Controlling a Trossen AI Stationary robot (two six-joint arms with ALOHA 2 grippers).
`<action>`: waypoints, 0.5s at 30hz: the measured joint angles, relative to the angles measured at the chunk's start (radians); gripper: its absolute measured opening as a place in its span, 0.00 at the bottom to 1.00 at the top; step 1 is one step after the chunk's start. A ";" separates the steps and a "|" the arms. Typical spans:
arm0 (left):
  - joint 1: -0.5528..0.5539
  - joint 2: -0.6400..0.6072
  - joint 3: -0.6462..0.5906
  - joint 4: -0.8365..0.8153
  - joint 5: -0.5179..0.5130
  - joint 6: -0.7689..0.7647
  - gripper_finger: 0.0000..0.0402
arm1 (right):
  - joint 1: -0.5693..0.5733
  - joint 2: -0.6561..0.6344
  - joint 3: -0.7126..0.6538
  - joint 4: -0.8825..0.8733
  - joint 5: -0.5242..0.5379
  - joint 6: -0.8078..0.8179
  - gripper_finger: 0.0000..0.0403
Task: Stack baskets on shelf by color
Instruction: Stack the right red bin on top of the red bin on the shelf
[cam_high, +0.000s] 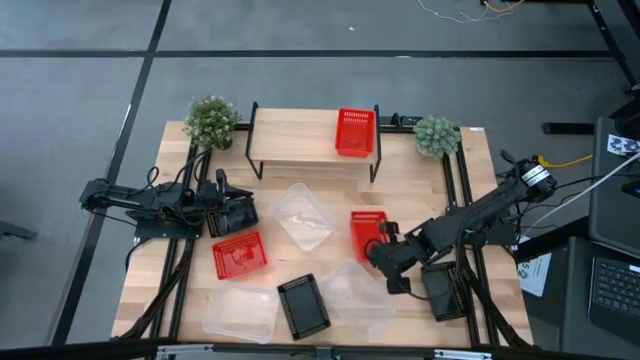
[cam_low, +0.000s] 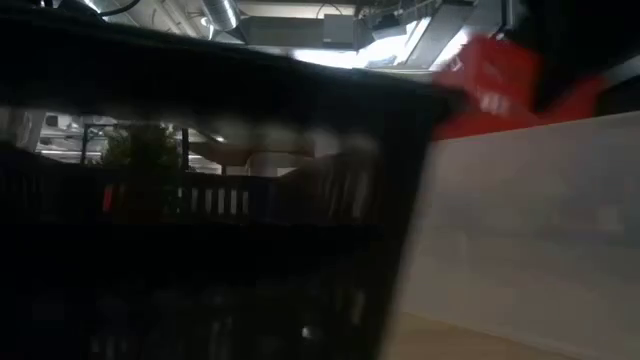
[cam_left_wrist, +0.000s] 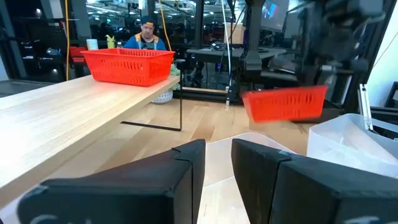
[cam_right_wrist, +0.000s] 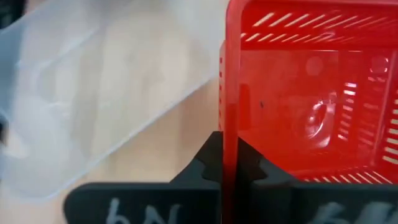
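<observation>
The light-wood shelf (cam_high: 300, 140) stands at the table's far side, and one red basket (cam_high: 355, 132) rests by its base on the shelf's right part. My right gripper (cam_high: 380, 243) is at centre right, shut on a second red basket (cam_high: 367, 230), which hangs in the air in the left wrist view (cam_left_wrist: 285, 102). A third red basket (cam_high: 239, 255) sits on the table at the left. My left gripper (cam_high: 245, 210) waits just beyond it, fingers (cam_left_wrist: 186, 168) slightly apart with nothing between them. A clear basket (cam_high: 303, 215) lies in the middle. My right gripper (cam_right_wrist: 225, 149) pinches one side wall of the red basket at its rim (cam_right_wrist: 226, 118), with one finger inside the basket and one outside. The left wrist view shows the basket lifted clear of the table, roughly level.
Two more clear baskets (cam_high: 240, 312) (cam_high: 355, 290) and a black basket (cam_high: 302, 305) lie along the near edge. Another black basket (cam_high: 445, 290) sits under my right arm. Potted plants (cam_high: 211, 120) (cam_high: 436, 135) flank the shelf. A person (cam_left_wrist: 147, 34) sits beyond the table.
</observation>
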 joint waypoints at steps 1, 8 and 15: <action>0.000 0.000 0.000 0.000 0.000 0.000 0.18 | -0.008 0.000 0.033 -0.022 0.047 -0.036 0.00; 0.000 0.000 0.000 0.000 0.000 0.000 0.18 | -0.118 0.000 0.223 -0.077 0.399 -0.317 0.00; 0.000 0.000 0.000 0.000 0.000 0.000 0.18 | -0.372 0.000 0.383 -0.067 0.438 -0.505 0.00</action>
